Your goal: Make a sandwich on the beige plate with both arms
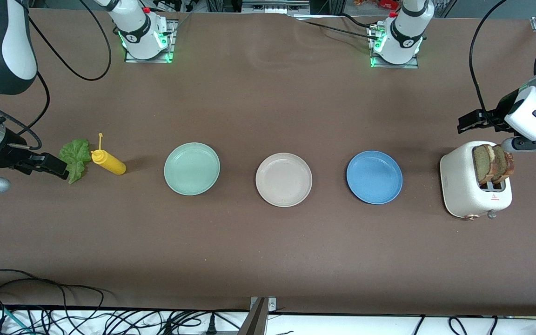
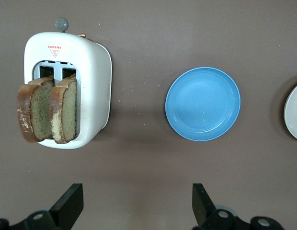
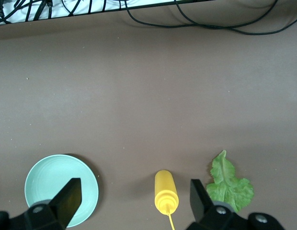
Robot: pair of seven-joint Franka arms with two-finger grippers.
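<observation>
The beige plate [image 1: 284, 179] sits bare in the middle of the table; its rim [image 2: 295, 112] shows in the left wrist view. No assembled sandwich is in view. Two bread slices [image 1: 493, 164] [image 2: 48, 111] stand in a white toaster [image 1: 465, 193] [image 2: 95, 81] at the left arm's end. A green lettuce leaf [image 1: 76, 158] [image 3: 230, 184] lies flat at the right arm's end. My left gripper [image 1: 468, 123] [image 2: 137, 206] hangs open over the table beside the toaster, holding nothing. My right gripper [image 1: 56, 166] [image 3: 134, 201] hangs open over the table by the lettuce, holding nothing.
A yellow squeeze bottle [image 1: 108, 161] [image 3: 166, 190] lies between the lettuce and a mint-green plate [image 1: 192, 168] [image 3: 57, 184]. A blue plate [image 1: 374, 177] [image 2: 203, 103] sits between the beige plate and the toaster. Cables trail along the table edge nearest the front camera.
</observation>
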